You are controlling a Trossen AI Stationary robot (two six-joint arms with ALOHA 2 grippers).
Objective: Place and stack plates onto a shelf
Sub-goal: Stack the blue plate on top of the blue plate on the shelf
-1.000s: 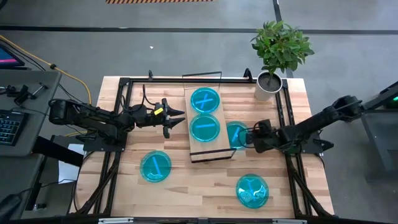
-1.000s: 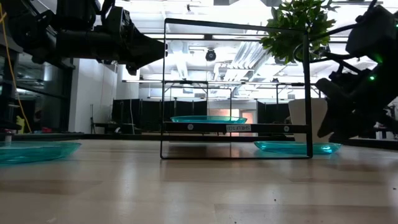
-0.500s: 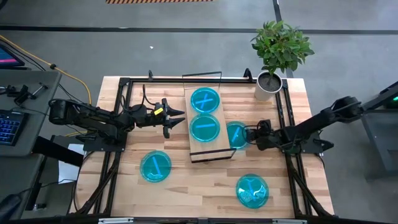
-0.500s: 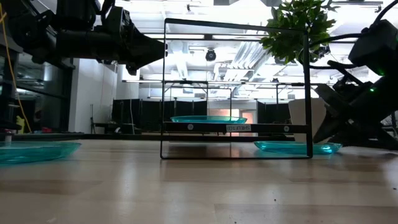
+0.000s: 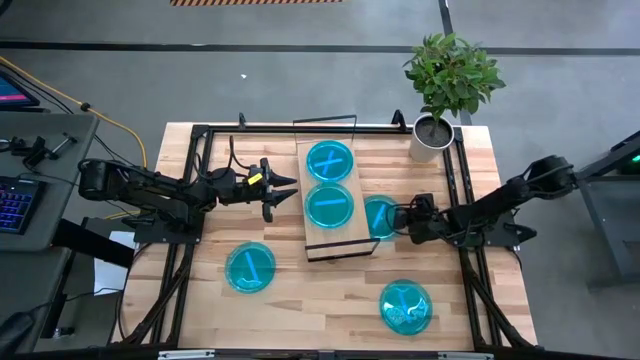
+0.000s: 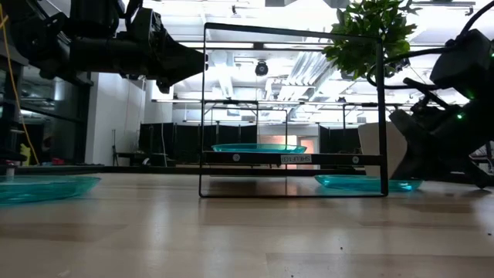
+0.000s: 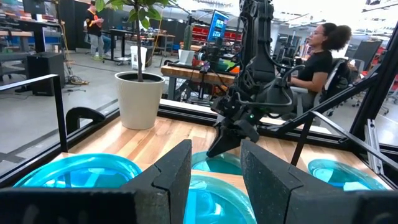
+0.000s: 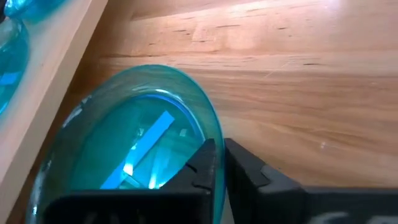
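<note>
Right hand [image 5: 398,216] pinches rim of plate [image 5: 380,217] beside shelf [image 5: 336,245], tabletop's right side. Left hand [image 5: 285,190] hovers, fingers narrowly parted, empty.

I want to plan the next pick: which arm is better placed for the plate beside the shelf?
Right. The right gripper is already at the rim of that plate; the left gripper hovers across the shelf.

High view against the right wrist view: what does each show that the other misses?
Only the high view shows the left gripper beside the shelf, the two plates on the board in full, and two more on the table's front part. Only the right wrist view shows the right gripper closed on the plate rim. Both show that plate lying against the shelf's edge.
</note>
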